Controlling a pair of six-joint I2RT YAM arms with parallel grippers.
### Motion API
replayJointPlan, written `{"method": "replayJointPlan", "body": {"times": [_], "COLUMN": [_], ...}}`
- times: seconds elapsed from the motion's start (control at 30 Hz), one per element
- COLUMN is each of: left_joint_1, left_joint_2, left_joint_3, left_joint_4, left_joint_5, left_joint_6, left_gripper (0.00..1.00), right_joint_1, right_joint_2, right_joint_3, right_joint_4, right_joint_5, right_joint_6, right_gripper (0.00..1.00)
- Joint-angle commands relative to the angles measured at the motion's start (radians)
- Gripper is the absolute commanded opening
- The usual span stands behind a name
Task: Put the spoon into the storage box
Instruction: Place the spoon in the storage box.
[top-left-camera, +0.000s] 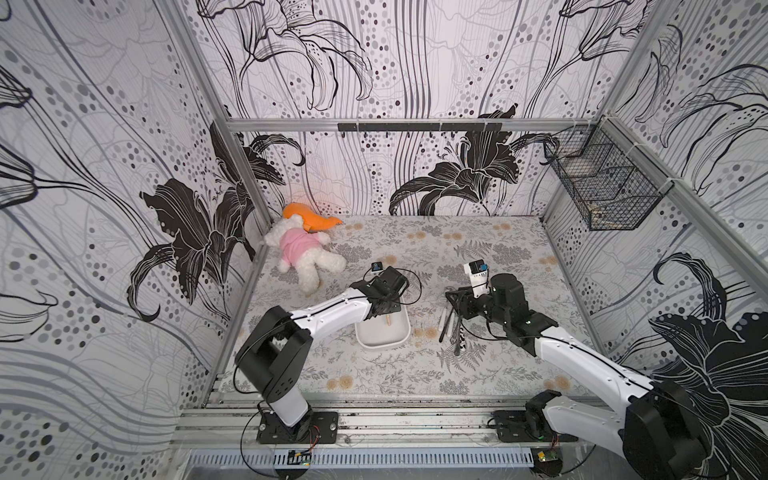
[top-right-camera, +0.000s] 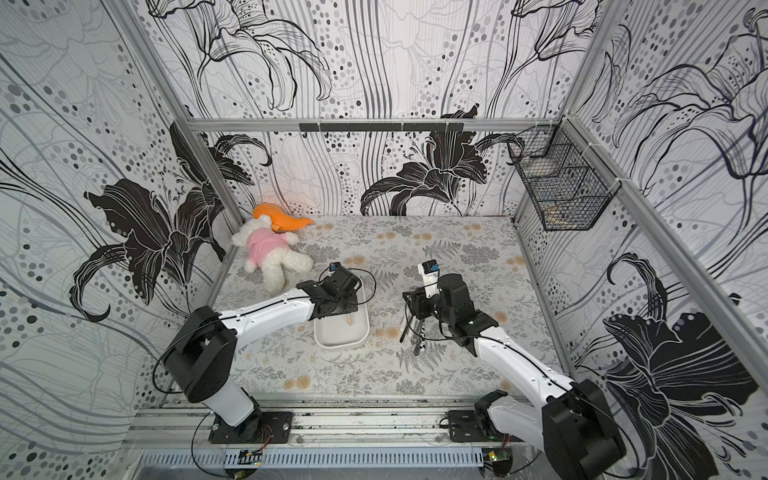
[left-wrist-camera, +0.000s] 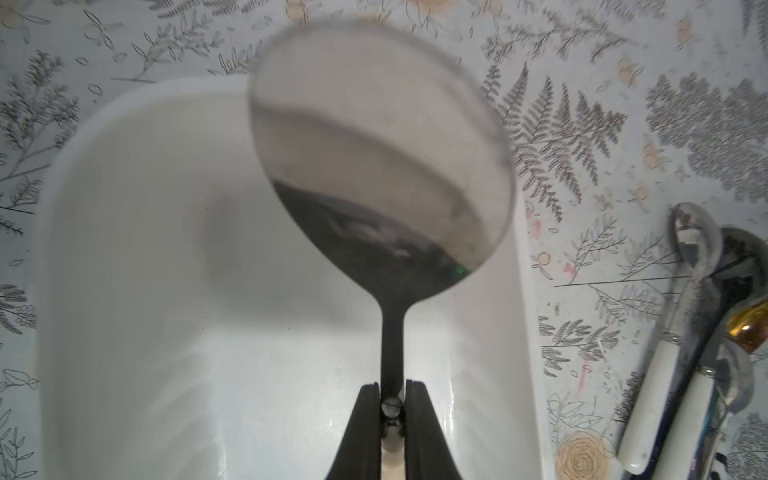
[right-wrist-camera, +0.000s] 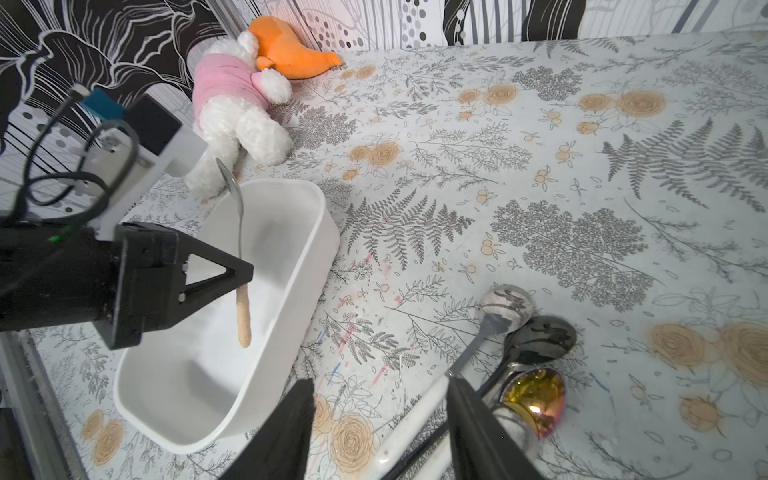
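left gripper (left-wrist-camera: 392, 390) pinches the spoon (left-wrist-camera: 374, 166) above the box (left-wrist-camera: 124, 291); right gripper (right-wrist-camera: 380, 384), near the box, is spread apart.

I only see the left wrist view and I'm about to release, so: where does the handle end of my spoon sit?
Observer: In the right wrist view the left claw holds the spoon nearly upright, bowl up; its tan handle end hangs down inside the storage box.
Operator: Is the right arm in the way?
Observer: No. In both top views the right claw is beside the box and apart from it, at the pile of spare spoons.
Operator: Holding one?
Observer: No; its jaws stand open either side of a white-handled spoon.
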Motion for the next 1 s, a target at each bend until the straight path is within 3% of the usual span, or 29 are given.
{"method": "replayJointPlan", "body": {"times": [0.0,0.43,0.6,0.87,0.97], "left_joint_1": [-0.003,-0.003,0.005,0.012,0.012], "left_joint_2": [0.043,0.202,0.202,0.211,0.189], "left_joint_3": [0.053,0.122,0.119,0.105,0.1], "left_joint_4": [-0.012,-0.018,-0.019,0.005,0.013], "left_joint_5": [0.015,0.09,0.083,0.098,0.098], "left_joint_6": [-0.018,-0.025,-0.016,-0.02,-0.02], "left_gripper": [0.0,0.01,0.15,0.17,0.24], "right_joint_1": [-0.006,-0.007,-0.006,-0.006,-0.006], "right_joint_2": [0.023,0.071,0.063,0.061,0.057], "right_joint_3": [0.018,0.043,0.036,0.031,0.031], "right_joint_4": [-0.03,-0.027,-0.027,-0.03,-0.039], "right_joint_5": [0.035,0.044,0.063,0.065,0.076], "right_joint_6": [-0.018,-0.014,-0.024,-0.02,-0.015], "right_gripper": [0.56,0.55,0.55,0.55,0.55]}}
